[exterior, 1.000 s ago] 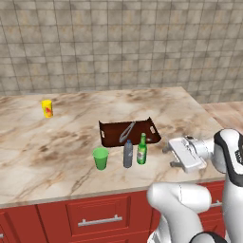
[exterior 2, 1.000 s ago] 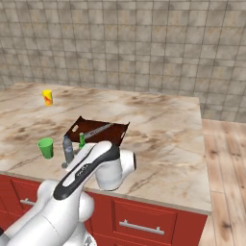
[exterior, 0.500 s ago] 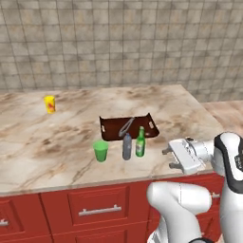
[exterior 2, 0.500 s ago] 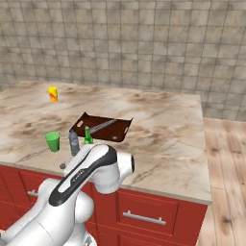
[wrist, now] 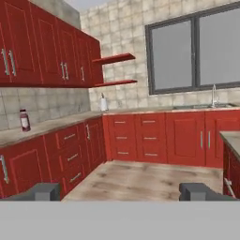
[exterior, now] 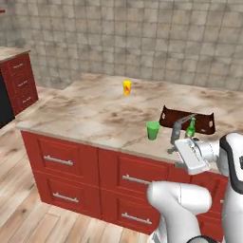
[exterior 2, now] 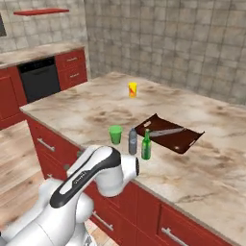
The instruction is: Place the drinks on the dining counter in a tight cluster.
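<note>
The dining surface (exterior 2: 96, 108), marbled beige-brown stone over red drawers, runs out from the tiled wall. On it, toward the front edge, lies a dark brown tray (exterior 2: 169, 133) with a long grey utensil (exterior 2: 168, 131) laid flat along it.

Just in front of the tray, near the front edge, three things stand in a short row parallel to that edge. A green cup (exterior 2: 115, 134) stands at the left. The slim grey bottle (exterior 2: 132, 141) is in the middle, upright, long axis vertical, neck up. The small green glass bottle (exterior 2: 146, 145) is just beside it on the right, also upright, with a pale label whose writing is too small to read. Grey and green bottles stand close together but not visibly touching. A yellow cup (exterior 2: 132, 89) stands well apart, toward the back middle of the surface; any print on it is not legible.

The maroon bottle (wrist: 24, 120) stands upright on another counter under red wall cabinets, with a white label too blurred to read.

The jaws (wrist: 123, 191) stand fully spread, fingertips (wrist: 43, 191) far apart, holding and touching nothing, pointed into the open kitchen.
</note>
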Controlling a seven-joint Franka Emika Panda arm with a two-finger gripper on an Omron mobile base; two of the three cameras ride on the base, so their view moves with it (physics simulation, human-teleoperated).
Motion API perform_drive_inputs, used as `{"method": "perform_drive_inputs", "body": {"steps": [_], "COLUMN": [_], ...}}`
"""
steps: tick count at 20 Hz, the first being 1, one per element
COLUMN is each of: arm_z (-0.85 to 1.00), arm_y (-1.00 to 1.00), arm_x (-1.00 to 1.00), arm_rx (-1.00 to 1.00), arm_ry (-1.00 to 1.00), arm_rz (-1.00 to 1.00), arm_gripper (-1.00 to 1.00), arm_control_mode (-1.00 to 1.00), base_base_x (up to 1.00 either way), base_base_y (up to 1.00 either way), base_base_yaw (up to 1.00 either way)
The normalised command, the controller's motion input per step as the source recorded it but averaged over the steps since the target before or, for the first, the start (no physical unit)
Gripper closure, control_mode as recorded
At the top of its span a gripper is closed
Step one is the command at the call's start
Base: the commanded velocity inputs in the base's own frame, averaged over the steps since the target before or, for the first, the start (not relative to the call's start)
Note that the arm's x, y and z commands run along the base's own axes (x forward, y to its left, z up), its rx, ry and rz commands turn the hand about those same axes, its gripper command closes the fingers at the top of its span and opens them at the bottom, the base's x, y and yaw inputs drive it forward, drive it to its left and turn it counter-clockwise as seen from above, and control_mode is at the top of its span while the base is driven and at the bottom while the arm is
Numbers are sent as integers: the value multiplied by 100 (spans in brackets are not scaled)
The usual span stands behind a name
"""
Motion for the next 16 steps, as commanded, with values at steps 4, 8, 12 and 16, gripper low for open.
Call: {"method": "perform_drive_inputs", "body": {"steps": [4,8,12,16], "arm_z": [0,0,0,0], "arm_y": [0,0,0,0], "arm_x": [0,0,0,0], "arm_rx": [0,0,0,0], "arm_ry": [0,0,0,0], "arm_rz": [0,0,0,0], "arm_gripper": [-100,-100,-100,-100], "arm_control_mode": [100,100,100,100], "base_base_x": [-9,-11,-7,9], "base_base_y": [14,13,11,0], "base_base_yaw": [100,98,98,88]}}
